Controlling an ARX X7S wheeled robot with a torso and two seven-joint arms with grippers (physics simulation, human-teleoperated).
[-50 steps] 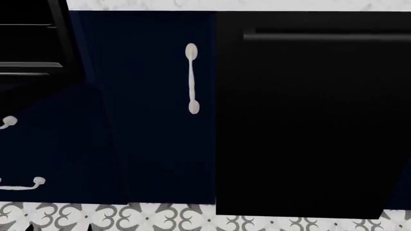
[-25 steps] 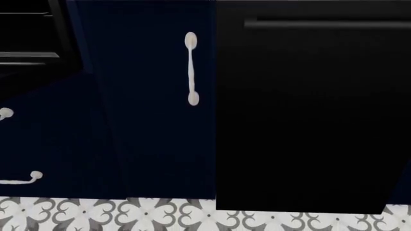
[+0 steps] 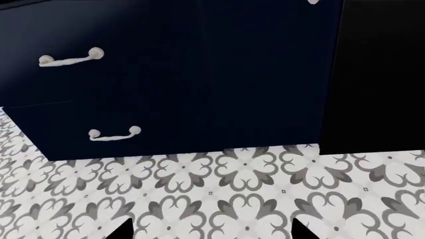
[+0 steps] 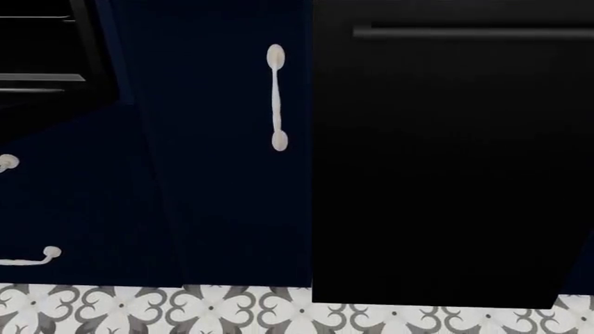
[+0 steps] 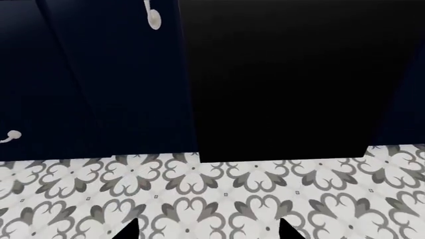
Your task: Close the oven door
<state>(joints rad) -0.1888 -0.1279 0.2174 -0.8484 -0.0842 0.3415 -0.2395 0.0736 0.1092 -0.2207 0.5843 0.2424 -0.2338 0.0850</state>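
Note:
The black racked oven cavity (image 4: 42, 49) shows at the head view's far upper left. Just under it juts a black panel corner (image 4: 37, 108), which seems to be the oven door, lowered open; most of it lies beyond the frame edge. Neither gripper appears in the head view. My left gripper (image 3: 212, 234) hangs open over the patterned floor, its two black fingertips (image 3: 123, 231) far apart and holding nothing. My right gripper (image 5: 209, 233) is likewise open above the floor, in front of the tall black appliance front (image 5: 285, 74).
A navy cabinet door with a vertical white handle (image 4: 275, 97) stands between the oven and the tall black appliance front (image 4: 446, 181) with its bar handle (image 4: 474, 32). Navy drawers with curved white handles (image 3: 71, 59) (image 3: 114, 134) sit low at left. Patterned floor tiles (image 3: 246, 199) lie below.
The head view has dipped slightly: the white countertop strip has left the top edge and more floor shows. Over the last half second almost nothing moved.

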